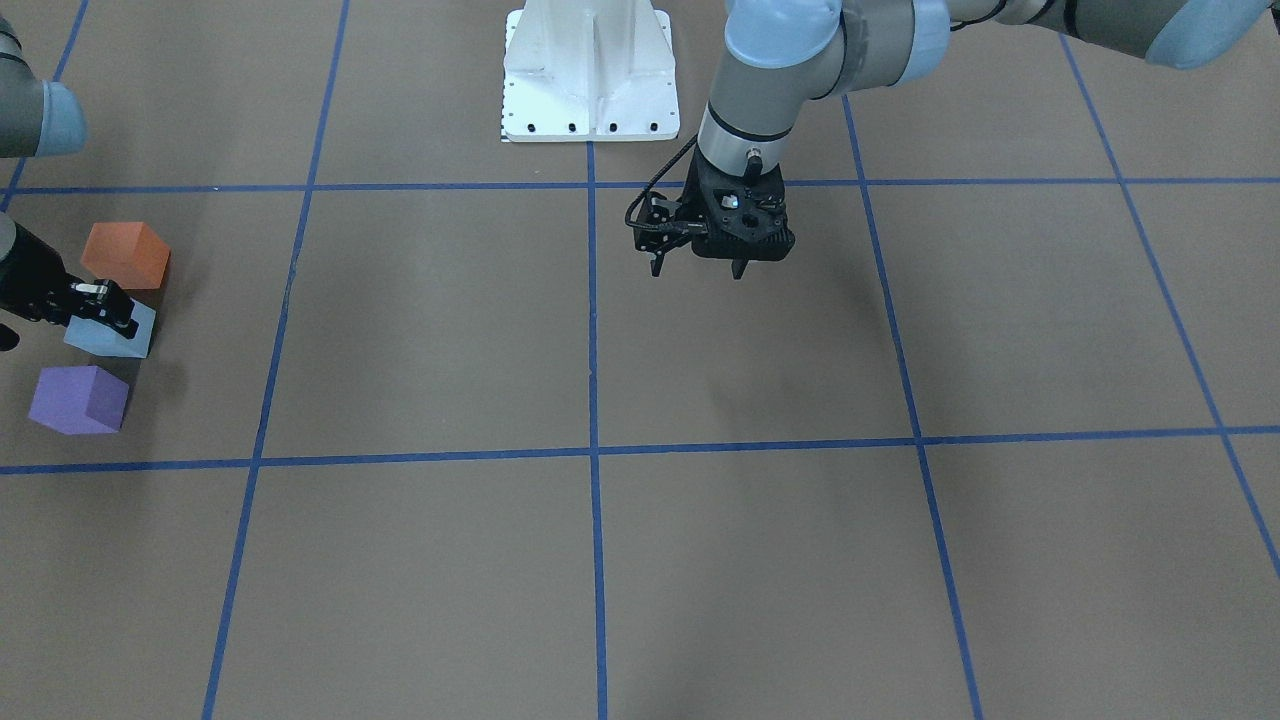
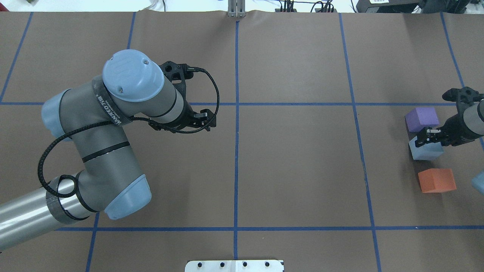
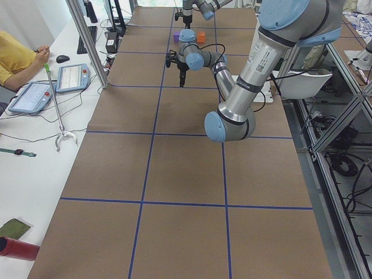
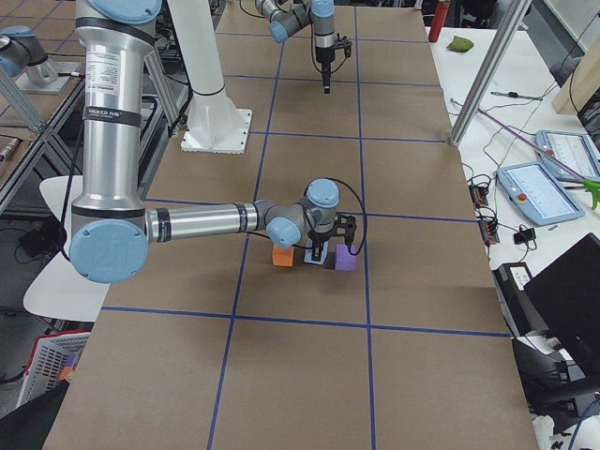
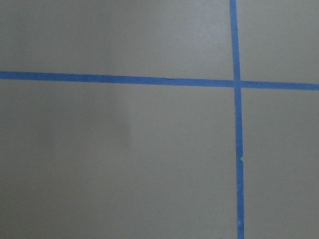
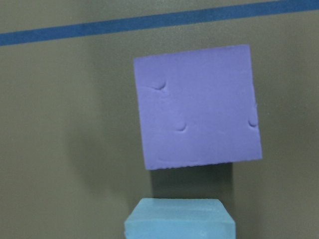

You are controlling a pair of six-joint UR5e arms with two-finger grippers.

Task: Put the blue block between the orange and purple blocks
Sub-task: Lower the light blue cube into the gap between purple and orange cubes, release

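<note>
The blue block (image 1: pixel 112 342) rests on the table between the orange block (image 1: pixel 125 255) and the purple block (image 1: pixel 78 400), at the table's end on my right. In the overhead view the blue block (image 2: pixel 427 152) sits close to the purple block (image 2: pixel 422 118), with a wider gap to the orange block (image 2: pixel 436 180). My right gripper (image 2: pixel 426 139) is down over the blue block's top and looks shut on it. The right wrist view shows the purple block (image 6: pixel 197 107) ahead and the blue block (image 6: pixel 179 219) at the bottom edge. My left gripper (image 1: pixel 697 272) hangs open and empty over the table's middle.
The white robot base plate (image 1: pixel 590 70) stands at the robot's side of the table. Blue tape lines (image 5: pixel 238 149) divide the brown surface into squares. A person with tablets (image 3: pixel 35 96) sits at a side table in the exterior left view.
</note>
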